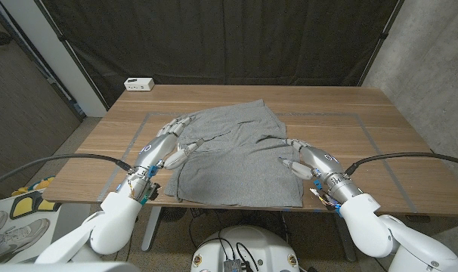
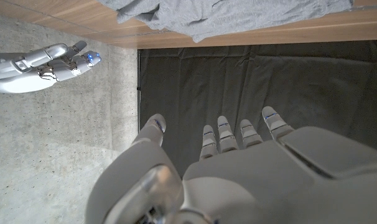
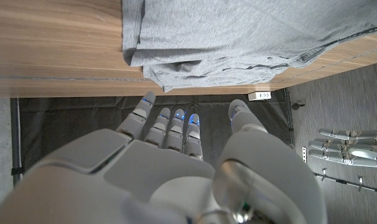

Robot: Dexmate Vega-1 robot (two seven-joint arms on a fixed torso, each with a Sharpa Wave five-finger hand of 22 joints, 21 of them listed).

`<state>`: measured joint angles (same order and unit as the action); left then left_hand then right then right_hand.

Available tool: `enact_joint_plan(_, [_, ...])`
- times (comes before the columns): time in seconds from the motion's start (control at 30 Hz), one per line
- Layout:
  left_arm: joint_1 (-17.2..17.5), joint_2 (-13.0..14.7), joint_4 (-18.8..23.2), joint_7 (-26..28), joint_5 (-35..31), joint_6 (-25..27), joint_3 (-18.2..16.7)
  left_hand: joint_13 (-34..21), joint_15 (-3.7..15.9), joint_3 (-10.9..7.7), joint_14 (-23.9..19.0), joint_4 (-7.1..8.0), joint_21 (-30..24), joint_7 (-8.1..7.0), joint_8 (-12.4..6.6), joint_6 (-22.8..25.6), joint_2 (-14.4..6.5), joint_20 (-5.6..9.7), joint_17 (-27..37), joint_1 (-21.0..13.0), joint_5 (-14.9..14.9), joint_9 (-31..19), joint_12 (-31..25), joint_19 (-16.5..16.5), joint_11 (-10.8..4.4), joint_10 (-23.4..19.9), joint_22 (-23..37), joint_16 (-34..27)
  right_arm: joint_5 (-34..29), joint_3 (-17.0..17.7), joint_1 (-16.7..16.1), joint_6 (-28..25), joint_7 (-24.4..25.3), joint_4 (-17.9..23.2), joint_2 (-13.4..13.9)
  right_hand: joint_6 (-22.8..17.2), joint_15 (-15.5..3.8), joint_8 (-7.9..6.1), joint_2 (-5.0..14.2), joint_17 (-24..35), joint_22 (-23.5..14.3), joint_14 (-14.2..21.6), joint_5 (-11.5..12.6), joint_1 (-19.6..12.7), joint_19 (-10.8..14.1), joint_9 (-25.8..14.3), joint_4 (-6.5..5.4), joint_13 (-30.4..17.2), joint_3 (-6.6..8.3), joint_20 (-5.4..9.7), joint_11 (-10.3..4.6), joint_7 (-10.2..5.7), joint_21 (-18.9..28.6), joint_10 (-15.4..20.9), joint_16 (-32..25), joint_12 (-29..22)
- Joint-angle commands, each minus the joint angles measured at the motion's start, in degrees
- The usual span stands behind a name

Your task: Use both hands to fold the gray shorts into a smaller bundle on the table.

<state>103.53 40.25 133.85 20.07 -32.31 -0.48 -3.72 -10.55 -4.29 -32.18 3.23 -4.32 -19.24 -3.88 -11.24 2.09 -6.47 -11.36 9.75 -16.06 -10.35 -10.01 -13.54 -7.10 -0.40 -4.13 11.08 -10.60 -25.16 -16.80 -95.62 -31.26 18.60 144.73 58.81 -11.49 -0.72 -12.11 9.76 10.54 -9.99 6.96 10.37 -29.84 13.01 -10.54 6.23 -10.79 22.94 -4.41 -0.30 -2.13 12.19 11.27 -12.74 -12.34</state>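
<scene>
Left hand (image 1: 172,143) at the left side of the gray shorts (image 1: 233,155), fingers spread, holding nothing. Right hand (image 1: 299,156) at the right side of the cloth, fingers apart too, nothing in it. Cannot tell from up here whether the fingertips touch the cloth. Shorts lying spread out in the middle of the wooden table (image 1: 365,128), a bit crumpled, one edge close to the near side. Small white box (image 1: 139,84) far off at the back left corner of the table. Gray tape lines (image 1: 369,140) on the wood around the cloth.

From the left wrist: palm of the left hand (image 2: 238,168), fingers straight and apart, empty. Shorts (image 2: 232,15) on the table beyond the fingertips, not touched. Right hand (image 2: 42,65) seen off to the side, fingers loose.

From the right wrist: right hand (image 3: 182,162) open, fingers reaching toward the shorts (image 3: 238,37), not on them. Bunched fold of cloth nearest the fingers. Left hand (image 3: 347,149) seen far off at the side, fingers out straight.
</scene>
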Motion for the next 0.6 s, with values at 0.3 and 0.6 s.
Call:
enact_joint_plan(0.3, [1.82, -0.29, -2.01, -3.12, 0.23, -0.16, -0.80, -0.11, 0.19, -0.02, -0.24, -0.65, 0.28, 0.11, -0.25, 1.36, -0.12, -0.05, 0.06, -0.73, 0.33, -0.12, 0.00, -0.28, -0.22, -0.90, 0.14, 0.08, -0.42, -4.23, 0.06, -1.80, 0.06, 0.07, -0.43, -0.57, -0.11, 0.07, -0.03, 0.20, -0.15, 0.75, -0.04, -0.60, 0.47, -0.11, 0.51, -0.22, 0.14, -0.03, 0.17, 0.13, 0.17, 0.70, -0.14, -0.21])
enact_joint_plan(0.6, [2.29, -0.01, -2.36, -3.92, 0.24, 0.74, -1.00, -0.12, 0.17, 0.03, -0.20, -1.12, 0.48, 0.27, -0.54, 2.82, -0.05, 0.01, 0.06, -1.07, 0.36, -0.13, 0.06, -0.42, -0.26, -1.35, 0.16, 0.11, -1.22, -7.87, 2.21, -3.97, -1.28, 0.10, -0.53, -0.79, -0.03, 0.12, -0.43, 0.22, -0.15, 0.67, -0.09, -0.45, 0.49, -0.12, 0.51, -0.23, -0.10, -0.13, 0.35, 0.14, 0.10, 0.91, -0.01, -0.13])
